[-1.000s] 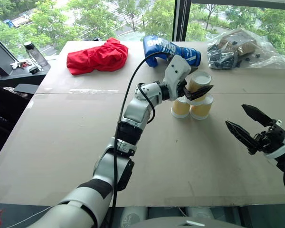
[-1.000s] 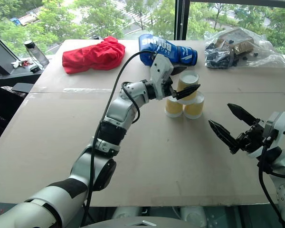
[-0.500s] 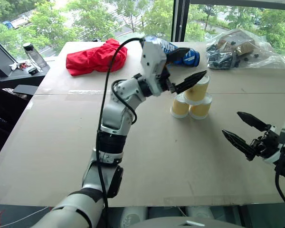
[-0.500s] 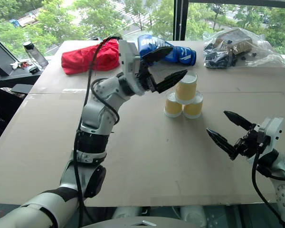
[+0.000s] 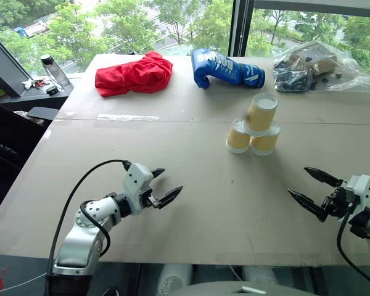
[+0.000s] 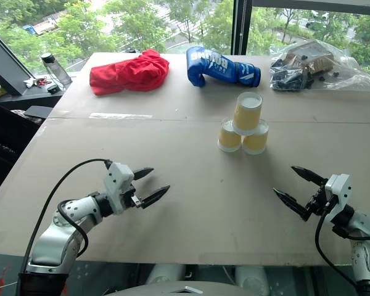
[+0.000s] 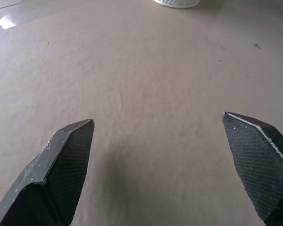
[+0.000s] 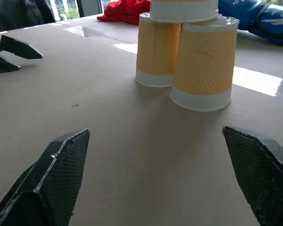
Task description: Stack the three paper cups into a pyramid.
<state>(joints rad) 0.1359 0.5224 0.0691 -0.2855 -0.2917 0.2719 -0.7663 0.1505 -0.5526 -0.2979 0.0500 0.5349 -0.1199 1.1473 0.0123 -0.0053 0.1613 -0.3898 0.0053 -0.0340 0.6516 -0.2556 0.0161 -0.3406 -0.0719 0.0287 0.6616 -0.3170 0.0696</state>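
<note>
Both sets of jaws are spread wide with nothing in them. The left gripper [image 5: 162, 185] sits low over the near left part of the table [image 5: 191, 179], fingers pointing toward the middle, just bare brown surface between its tips in the left wrist view. The right gripper [image 5: 312, 190] is low over the near right edge, also gaping, aimed back toward the cups; its wrist view looks straight at the two bottom cups between its black fingers [image 8: 47, 179].

The pyramid [image 5: 254, 125] is up, standing a bit right of center toward the far side, well apart from both grippers. Two cups stand side by side upside down, touching: the left cup [image 5: 238, 137] and the right cup [image 5: 265, 140]. The third one, the top cup [image 5: 260, 113], sits on the pair over the seam and looks tipped a little to the right, white end up. All three are tan-yellow with white bands.

Further back there's a blue glove [image 5: 226, 68] lying just behind the cups near the far edge, a crumpled red cloth [image 5: 134, 73] to its left, and a clear plastic bag [image 5: 317, 66] full of dark bits in the far right corner. Off the table's far left there's a bottle [image 5: 53, 69] on a dark ledge.
</note>
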